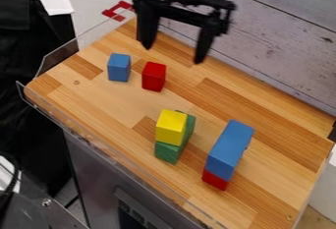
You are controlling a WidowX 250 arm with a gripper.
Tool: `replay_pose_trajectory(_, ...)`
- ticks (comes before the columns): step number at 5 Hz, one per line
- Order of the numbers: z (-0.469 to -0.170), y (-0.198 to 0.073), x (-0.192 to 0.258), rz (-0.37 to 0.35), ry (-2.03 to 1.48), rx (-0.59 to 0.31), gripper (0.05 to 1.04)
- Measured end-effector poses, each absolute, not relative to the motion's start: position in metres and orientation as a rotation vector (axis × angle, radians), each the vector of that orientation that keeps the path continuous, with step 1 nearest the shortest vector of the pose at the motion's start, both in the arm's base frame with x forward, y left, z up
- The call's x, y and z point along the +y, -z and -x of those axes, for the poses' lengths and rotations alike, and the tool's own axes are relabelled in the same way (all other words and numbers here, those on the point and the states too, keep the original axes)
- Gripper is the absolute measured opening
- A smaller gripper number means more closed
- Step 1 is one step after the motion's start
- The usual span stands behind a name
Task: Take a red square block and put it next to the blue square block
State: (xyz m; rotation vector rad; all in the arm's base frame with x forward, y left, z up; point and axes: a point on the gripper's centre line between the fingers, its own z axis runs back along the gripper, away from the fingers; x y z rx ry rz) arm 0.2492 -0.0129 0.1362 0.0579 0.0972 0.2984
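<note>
My gripper [174, 55] hangs over the back of the wooden table, its two fingers spread wide with nothing between them. A red square block [154, 76] stands on the table below the gripper. Just left of it is the blue square block [119, 67], with a narrow gap between the two. Nearer the front right, another red block [216, 179] lies mostly hidden under a long blue block [230, 149].
A yellow block [171, 127] rests on green blocks [168, 152] at the middle of the wooden table [105, 105]. Clear plastic edging [59, 58] runs along the left side, and a grey plank wall [282, 41] stands behind.
</note>
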Motion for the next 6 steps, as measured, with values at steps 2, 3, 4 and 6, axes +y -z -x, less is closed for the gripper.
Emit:
replay_pose_trajectory(2,-0.201,-0.131,-0.05,-0.067,-0.213,0.165,1.0)
replay_pose_trajectory(3,-0.203,-0.118,-0.058,-0.023,-0.205,0.172,1.0)
replay_pose_trajectory(4,-0.203,-0.116,-0.058,-0.023,-0.2,0.178,1.0)
replay_pose_trajectory(6,-0.203,-0.116,-0.058,-0.023,-0.197,0.178,1.0)
